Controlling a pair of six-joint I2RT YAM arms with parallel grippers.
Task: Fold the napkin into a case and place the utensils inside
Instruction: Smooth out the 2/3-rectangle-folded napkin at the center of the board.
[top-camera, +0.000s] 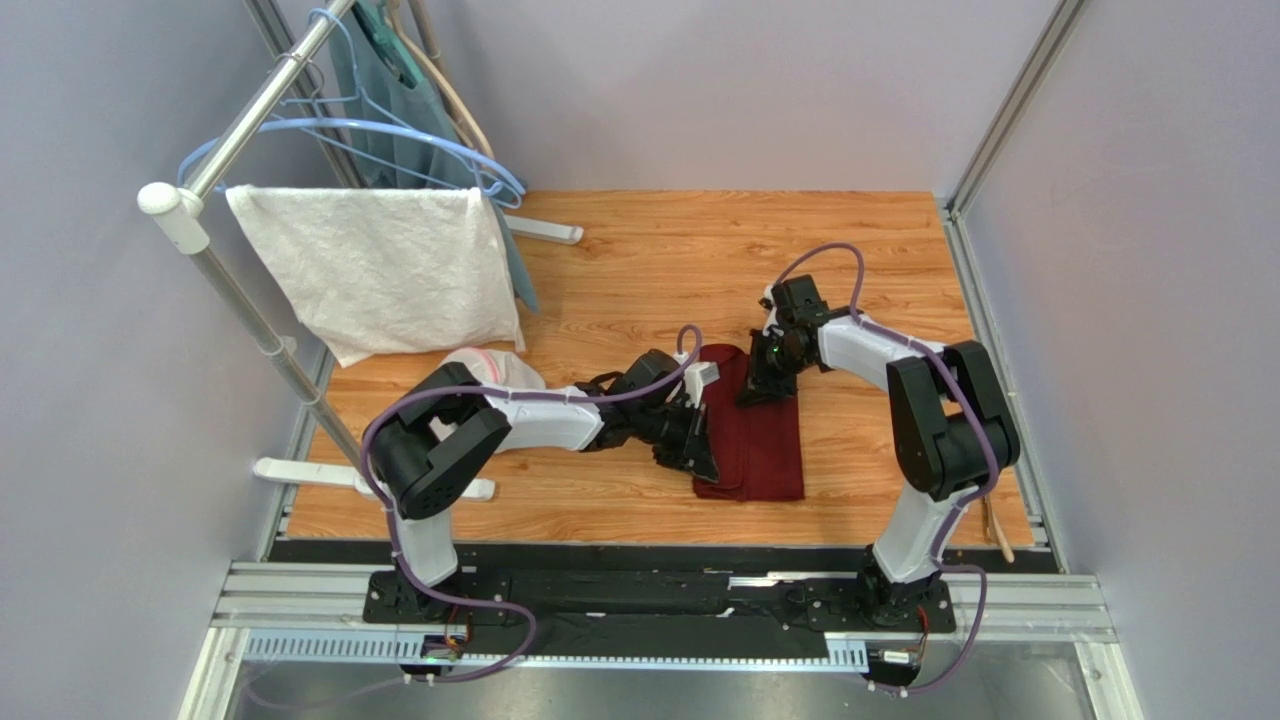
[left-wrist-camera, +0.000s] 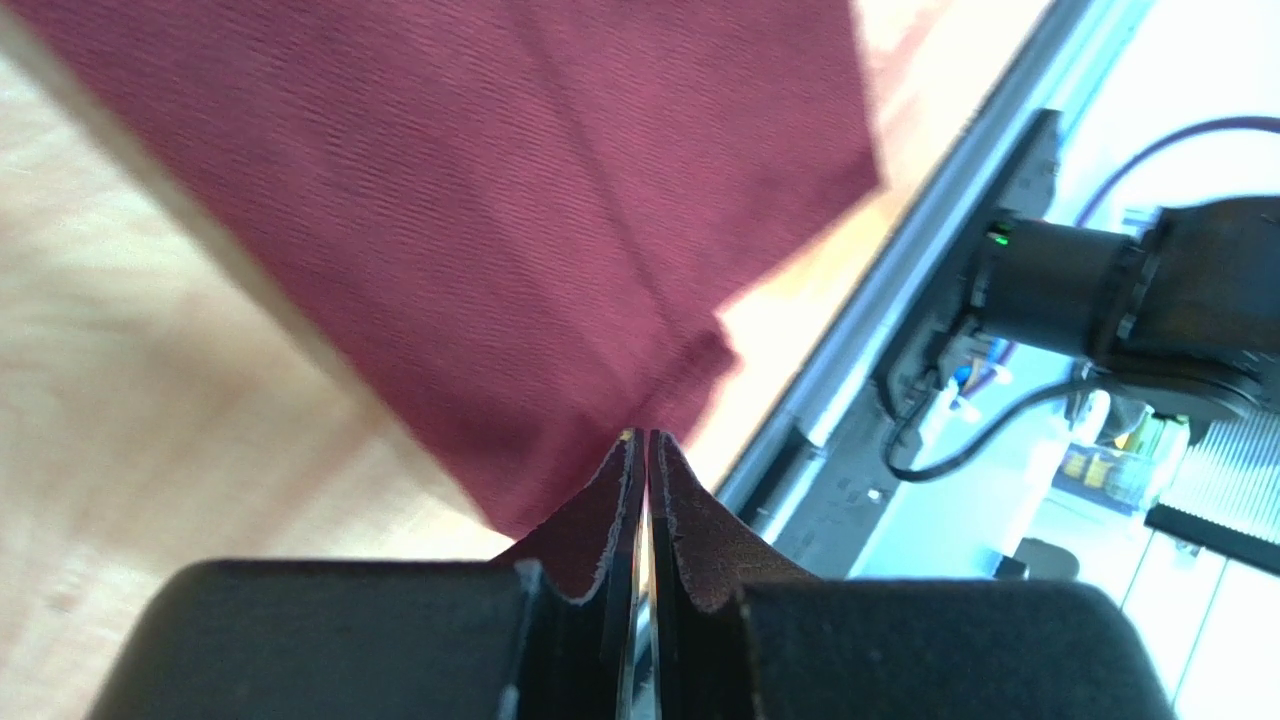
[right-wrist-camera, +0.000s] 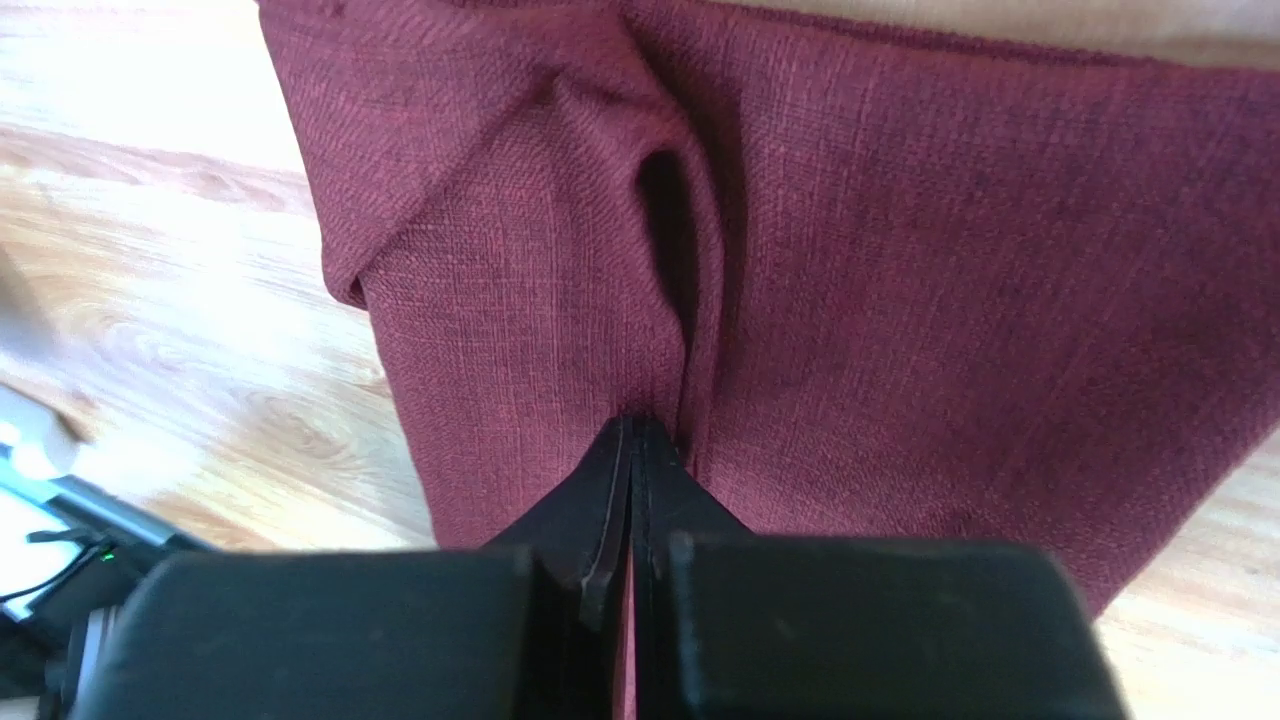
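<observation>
The maroon napkin (top-camera: 759, 435) lies folded into a long rectangle on the wooden table, between the two arms. My left gripper (top-camera: 696, 447) is at its near left edge, shut on a pinch of the cloth (left-wrist-camera: 601, 300) at the fingertips (left-wrist-camera: 646, 443). My right gripper (top-camera: 766, 378) is at the far end of the napkin, shut on a raised fold of the cloth (right-wrist-camera: 661, 300). A slim tan handle (top-camera: 993, 528) shows at the table's right front corner, partly behind the right arm. I cannot tell which utensil it is.
A white textured towel (top-camera: 376, 270) hangs from a metal rack (top-camera: 241, 135) at the back left, with blue hangers (top-camera: 406, 143) behind it. A pale cloth bundle (top-camera: 493, 366) lies under the left arm. Grey walls close in the table on both sides.
</observation>
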